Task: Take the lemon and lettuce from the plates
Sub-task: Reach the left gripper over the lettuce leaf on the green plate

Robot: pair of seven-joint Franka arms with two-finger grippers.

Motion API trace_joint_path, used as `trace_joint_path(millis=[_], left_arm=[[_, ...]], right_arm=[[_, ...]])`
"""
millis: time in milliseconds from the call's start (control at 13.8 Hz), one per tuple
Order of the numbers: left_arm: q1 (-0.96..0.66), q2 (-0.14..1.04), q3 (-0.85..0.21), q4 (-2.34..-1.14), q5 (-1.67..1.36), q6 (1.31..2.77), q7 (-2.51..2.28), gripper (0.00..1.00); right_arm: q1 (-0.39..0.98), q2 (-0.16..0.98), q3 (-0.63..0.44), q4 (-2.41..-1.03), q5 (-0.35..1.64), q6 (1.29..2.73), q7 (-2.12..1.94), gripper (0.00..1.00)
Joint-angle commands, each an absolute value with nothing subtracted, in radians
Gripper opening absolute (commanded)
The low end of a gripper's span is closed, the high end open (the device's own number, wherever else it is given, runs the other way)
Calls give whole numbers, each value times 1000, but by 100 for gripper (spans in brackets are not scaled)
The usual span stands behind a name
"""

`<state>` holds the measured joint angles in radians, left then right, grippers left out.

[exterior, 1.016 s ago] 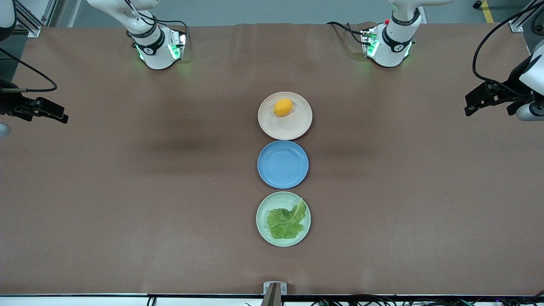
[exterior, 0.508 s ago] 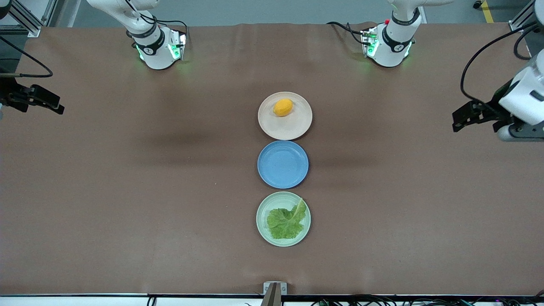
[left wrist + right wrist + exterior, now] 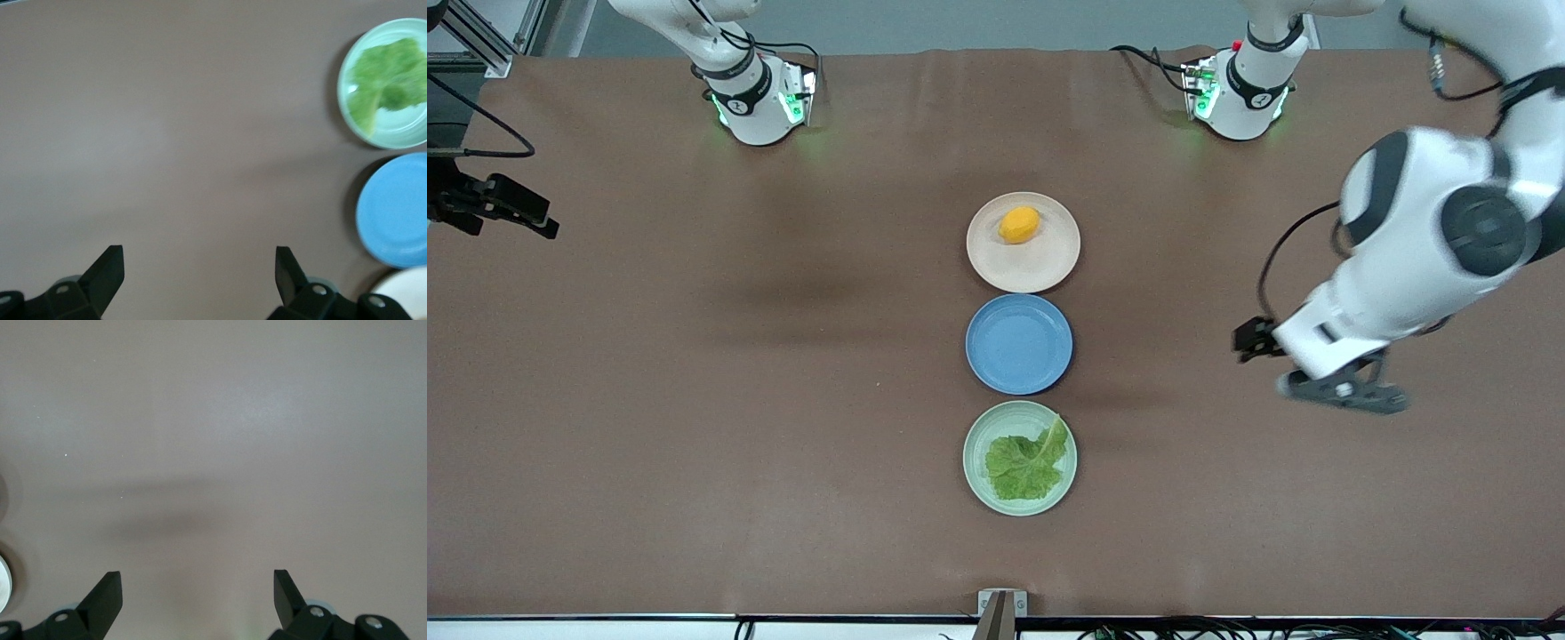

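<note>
the lemon [image 3: 1019, 224] lies on the beige plate [image 3: 1040, 267], long axis slanting across it; the lettuce [image 3: 1027, 465] on the green plate [image 3: 974, 444] points its stalk toward the blue plate [image 3: 1018, 344]; left gripper [image 3: 199, 267] over bare worktop [image 3: 694, 400], fingers spread; right gripper [image 3: 197, 587] likewise, at the right arm's end.

Lemon [image 3: 1019, 224] on beige plate [image 3: 1044, 264], blue plate [image 3: 1019, 344] between, lettuce [image 3: 1027, 462] on green plate [image 3: 975, 444]

No words, labels, brand names or numbers can be read anywhere — not on the plates, the surface, or the arms. The two arm bases [image 3: 760, 102] each carry a small round dark mark, but it is too small to make out.
</note>
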<state>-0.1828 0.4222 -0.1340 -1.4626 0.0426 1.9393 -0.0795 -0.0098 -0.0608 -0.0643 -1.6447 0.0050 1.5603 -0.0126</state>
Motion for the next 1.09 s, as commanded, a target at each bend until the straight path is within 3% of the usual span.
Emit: trace_joint_path(millis=[0, 435, 1016], left_arm=[[-273, 537, -130, -1419, 32, 2060, -78, 100], [-370, 715, -132, -1394, 29, 2342, -60, 98], [-434, 799, -129, -1385, 32, 2494, -60, 91]], right_arm=[[-17, -95, -66, -1683, 20, 1583, -37, 100], [-14, -94, -66, -1683, 20, 1600, -41, 100], [-12, -97, -66, -1695, 20, 1592, -60, 100]])
